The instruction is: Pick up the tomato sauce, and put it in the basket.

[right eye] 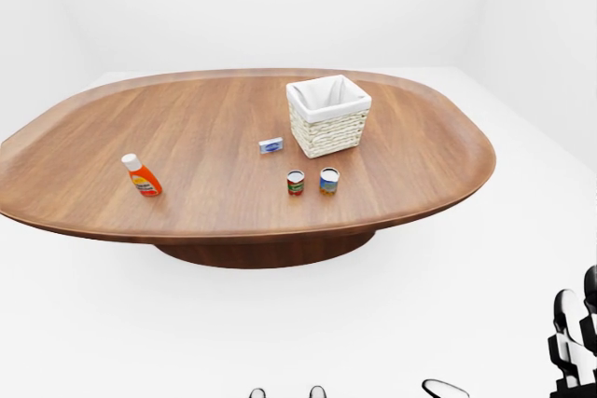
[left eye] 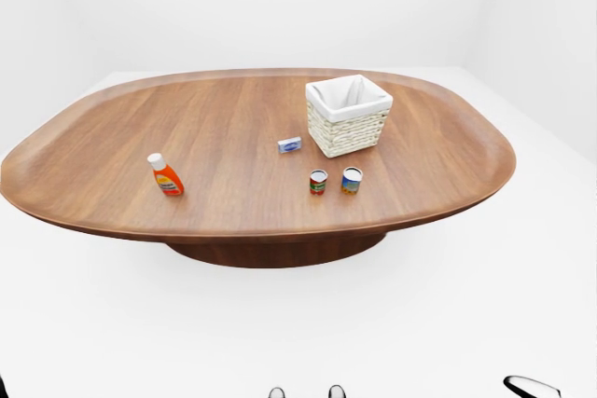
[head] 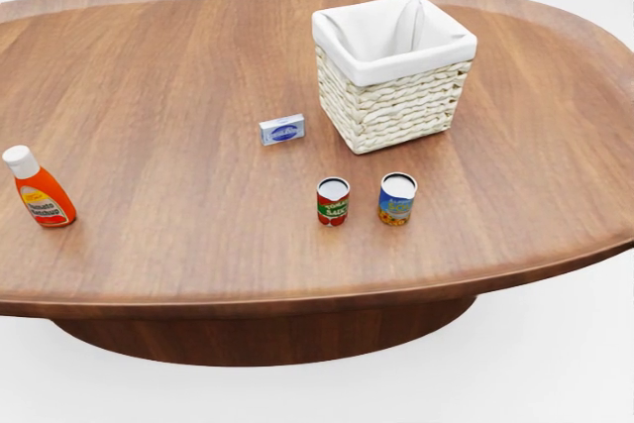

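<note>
The right hand (right eye: 576, 342) shows only in the right-eye view, as black-and-white fingers at the bottom right corner, well apart from the table and touching nothing; whether those fingers are spread or closed cannot be told from so small a part; the left hand does not show in any view. The table (head: 178, 76) is a large brown wooden oval on a dark base, standing on a white floor (left eye: 298, 323) with white walls behind. The sauce can (head: 333, 201), with its red and green label, stands upright near the table's lower edge in the head view, a little right of centre; just beside it on the right, not touching, stands a blue can (head: 397, 198), also upright. Above the two cans in that view is the basket (head: 393, 69), woven pale wicker with a white cloth lining, open at the top and with nothing visible inside; it sits near the cans but apart from them. Left of the basket lies a small box (head: 282, 130), white and blue, flat on the wood. Far to the left, at the head view's left edge, a ketchup bottle (head: 39, 188) stands with its white cap tilted slightly leftward, well apart from everything else.
</note>
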Tool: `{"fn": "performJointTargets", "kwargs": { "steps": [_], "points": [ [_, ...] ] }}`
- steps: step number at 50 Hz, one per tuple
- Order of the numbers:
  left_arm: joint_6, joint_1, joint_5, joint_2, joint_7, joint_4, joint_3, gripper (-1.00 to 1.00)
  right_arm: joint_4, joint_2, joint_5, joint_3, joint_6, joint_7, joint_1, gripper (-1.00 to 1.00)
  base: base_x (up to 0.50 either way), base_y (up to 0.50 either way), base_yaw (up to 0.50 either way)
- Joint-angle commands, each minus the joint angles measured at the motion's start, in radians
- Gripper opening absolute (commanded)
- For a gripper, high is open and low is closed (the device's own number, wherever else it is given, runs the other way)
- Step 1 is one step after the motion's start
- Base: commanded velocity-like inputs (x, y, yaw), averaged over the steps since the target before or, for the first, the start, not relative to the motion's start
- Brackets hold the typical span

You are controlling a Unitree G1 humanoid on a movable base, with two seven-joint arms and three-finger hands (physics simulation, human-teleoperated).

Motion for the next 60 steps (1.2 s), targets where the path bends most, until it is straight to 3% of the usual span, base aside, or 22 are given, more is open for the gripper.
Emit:
{"fn": "performJointTargets", "kwargs": {
  "steps": [1,60],
  "points": [
    [0.000,0.000,0.004,-0.003,0.000,0.000,-0.004,1.00,0.000,0.000,-0.001,0.002,0.000,0.008,-0.014,1.00,0.00,-0.24,0.00],
    [0.000,-0.002,0.032,-0.019,0.000,0.001,-0.027,1.00,0.000,-0.008,0.000,0.000,0.000,0.009,-0.024,1.00,0.00,-0.24,0.00]
  ]
}}
